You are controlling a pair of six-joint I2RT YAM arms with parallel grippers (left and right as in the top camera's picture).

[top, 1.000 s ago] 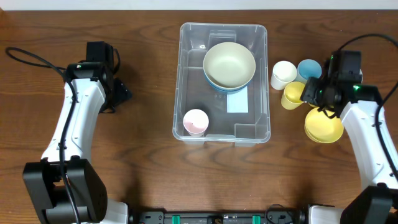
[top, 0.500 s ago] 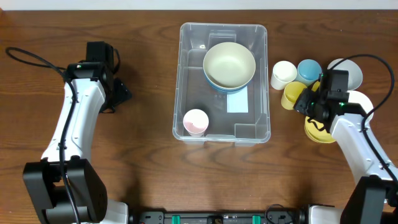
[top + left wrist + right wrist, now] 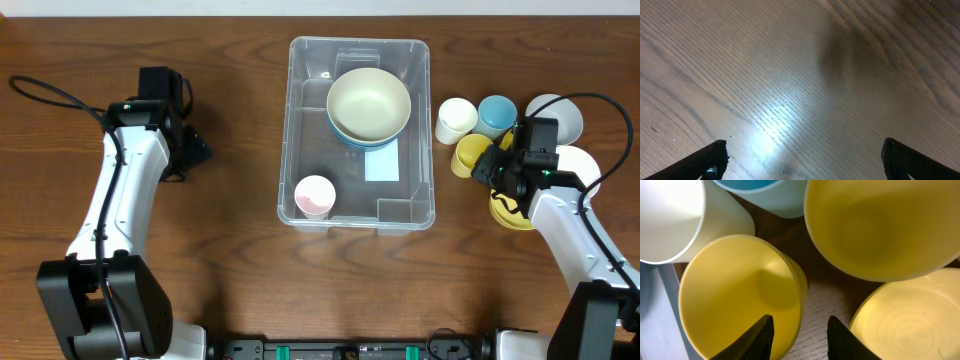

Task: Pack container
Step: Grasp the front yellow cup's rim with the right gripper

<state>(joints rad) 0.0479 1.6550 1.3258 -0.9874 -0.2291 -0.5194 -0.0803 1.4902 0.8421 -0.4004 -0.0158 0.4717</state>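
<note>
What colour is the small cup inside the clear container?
Pale pink. The small cup in the container shows best in the overhead view.

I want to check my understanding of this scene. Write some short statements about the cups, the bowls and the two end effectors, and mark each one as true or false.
1. The pink cup stands inside the container. True.
2. The left end effector holds a cup. False: it is open above the bare table and holds nothing.
3. The right end effector straddles the wall of the yellow cup, with one finger inside and one outside. True.
4. The cream bowl lies on the table outside the container. False: it sits inside the container, nested in a blue bowl.
5. The blue cup is packed in the container. False: it stands on the table to the right of the container, beside the white cup.
</note>
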